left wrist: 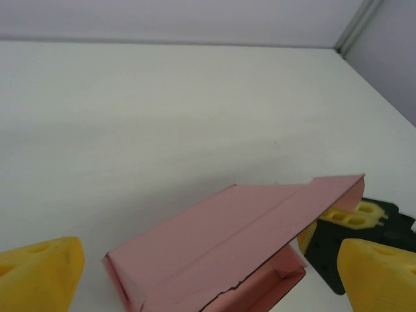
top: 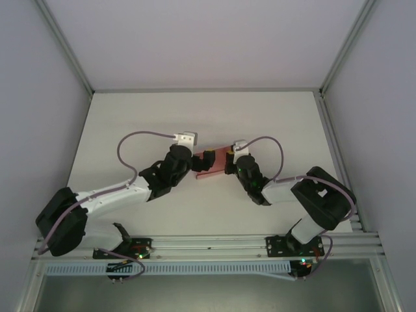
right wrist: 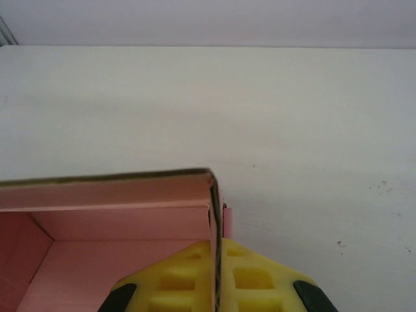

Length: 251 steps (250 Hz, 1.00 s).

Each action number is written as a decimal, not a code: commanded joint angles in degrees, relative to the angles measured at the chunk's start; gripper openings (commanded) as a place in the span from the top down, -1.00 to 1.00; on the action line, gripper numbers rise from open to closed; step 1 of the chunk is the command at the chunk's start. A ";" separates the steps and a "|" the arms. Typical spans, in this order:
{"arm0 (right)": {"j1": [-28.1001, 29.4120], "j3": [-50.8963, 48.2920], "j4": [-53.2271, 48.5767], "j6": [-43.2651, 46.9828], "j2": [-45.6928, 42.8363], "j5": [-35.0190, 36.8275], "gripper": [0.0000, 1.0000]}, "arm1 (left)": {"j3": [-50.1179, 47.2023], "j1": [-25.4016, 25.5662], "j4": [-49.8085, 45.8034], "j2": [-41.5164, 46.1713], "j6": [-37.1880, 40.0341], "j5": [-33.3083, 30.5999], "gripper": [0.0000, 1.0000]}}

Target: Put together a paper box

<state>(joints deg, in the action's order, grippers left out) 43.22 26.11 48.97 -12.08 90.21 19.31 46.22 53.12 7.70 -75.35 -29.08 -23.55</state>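
Top view: the paper box (top: pixel 211 162) is found near the middle of the white table (top: pixel 195 117), between the two arms, which meet over it from either side. The left fingers (top: pixel 197 164) are placed at the box's left end and the right fingers (top: pixel 231 166) at its right end.

Left wrist view: the left fingers (left wrist: pixel 42 276) are seen spread wide, one yellow pad at each lower corner of the frame. Nothing is gripped by them. The paper box (left wrist: pixel 221 240) lies between the pads, apart from both. A salmon-pink panel with a lengthwise crease is seen tilted over the shallow tray part of the box, rising toward the far right. A small end wall is visible at the near left corner, and the open interior is visible at the lower right. The right fingers (left wrist: pixel 344 218), yellow on a black mount, are observed at the far right end of the box. The bare table (left wrist: pixel 162 97) extends behind.

Right wrist view: the right fingers (right wrist: pixel 195 279) are pressed together on the thin end wall of the paper box (right wrist: pixel 117 221), whose edge is seen pinched between the two yellow pads. The pink interior of the box, with a back wall and floor, is seen to the left of that wall. The table (right wrist: pixel 292 117) is seen beyond and to the right.
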 commanded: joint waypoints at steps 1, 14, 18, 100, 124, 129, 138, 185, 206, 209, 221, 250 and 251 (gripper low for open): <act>0.84 -2.62 -11.43 -1.79 1.51 -0.83 1.00 | 6.83 -0.01 -21.64 0.50 -11.17 -7.70 -0.99; 1.05 -2.64 -11.84 -2.25 1.64 -0.78 1.00 | 9.39 -1.12 -26.09 -0.39 -15.80 -7.87 -0.99; 1.17 -2.71 -11.88 -2.29 1.85 -0.90 1.00 | 9.93 -1.64 -27.25 -0.69 -17.23 -7.51 -0.99; 1.62 -3.56 -13.61 -3.66 1.39 0.05 0.94 | 4.57 -16.20 -9.16 -9.38 -21.18 23.37 -0.99; 1.65 -3.22 -14.74 -3.75 1.41 -0.80 0.90 | 3.16 -16.60 -4.90 -10.82 -20.36 26.97 -0.98; 1.75 -3.17 -14.72 -3.83 1.47 -0.91 0.89 | 3.07 -16.60 -4.52 -11.14 -20.27 27.20 -0.98; 1.79 -3.16 -14.90 -3.92 1.64 -1.07 0.86 | 2.99 -16.65 -4.50 -11.64 -19.97 27.56 -0.96; 2.24 -3.21 -16.61 -4.45 0.89 -0.33 0.80 | 0.60 -16.59 -3.85 -15.75 -20.09 30.07 -0.65; 2.50 -3.40 -17.31 -4.46 -0.37 -0.32 0.75 | -0.21 -16.65 -4.04 -17.25 -19.86 29.68 -0.53; 2.50 -3.43 -17.44 -4.45 -0.57 -0.40 0.73 | -0.19 -16.61 -4.19 -17.39 -19.81 29.50 -0.52; 2.57 -3.29 -18.71 -4.35 -1.58 -0.72 0.62 | -0.30 -16.58 -4.41 -18.04 -19.45 28.97 -0.47; 2.59 -2.69 -23.17 -4.41 -5.45 -1.39 0.46 | 0.07 -16.68 -4.83 -19.55 -18.82 27.99 -0.26; 2.58 -2.71 -23.33 -4.34 -5.56 -1.43 0.45 | 0.09 -16.67 -4.81 -19.61 -18.82 27.97 -0.25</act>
<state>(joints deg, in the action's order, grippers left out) 45.52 24.27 36.49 -15.70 87.66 18.57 46.65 36.53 3.38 -93.21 -49.12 5.32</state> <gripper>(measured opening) 0.230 0.675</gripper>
